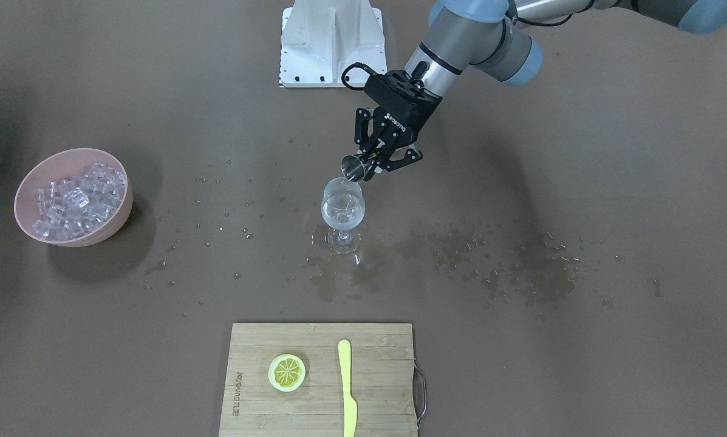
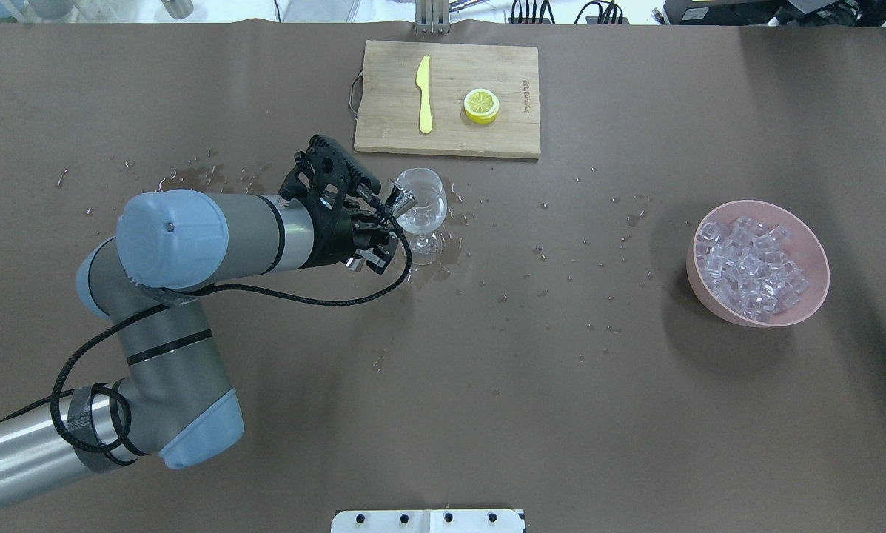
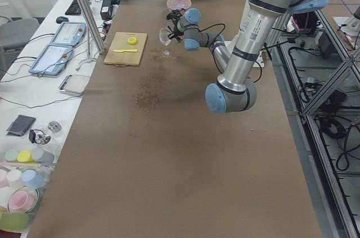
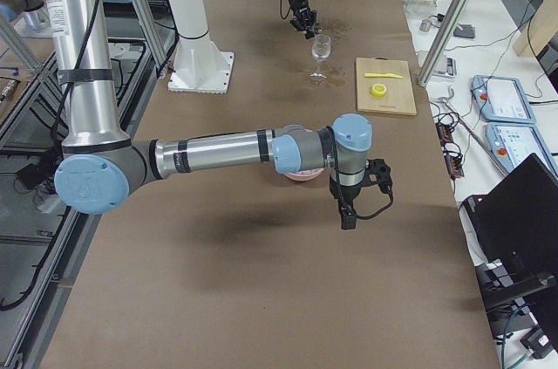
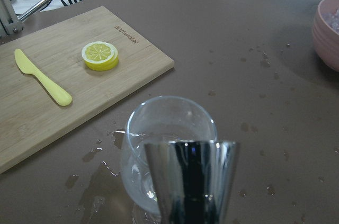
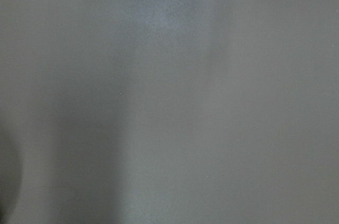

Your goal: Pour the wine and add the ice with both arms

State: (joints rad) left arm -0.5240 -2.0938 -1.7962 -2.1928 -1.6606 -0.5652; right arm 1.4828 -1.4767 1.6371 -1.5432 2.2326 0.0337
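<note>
Over the wine glass (image 1: 342,209) in the middle of the tabletop (image 1: 521,364), my left jaws squeezed a small metal jigger (image 1: 356,168), tipped on its side just above the rim. Well apart, the ice cubes (image 1: 78,200) lay piled in the pink bowl (image 1: 46,171). My right jaws were wide open.

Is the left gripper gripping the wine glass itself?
No, the left gripper is shut on a small metal jigger tipped over the rim of the wine glass.
</note>
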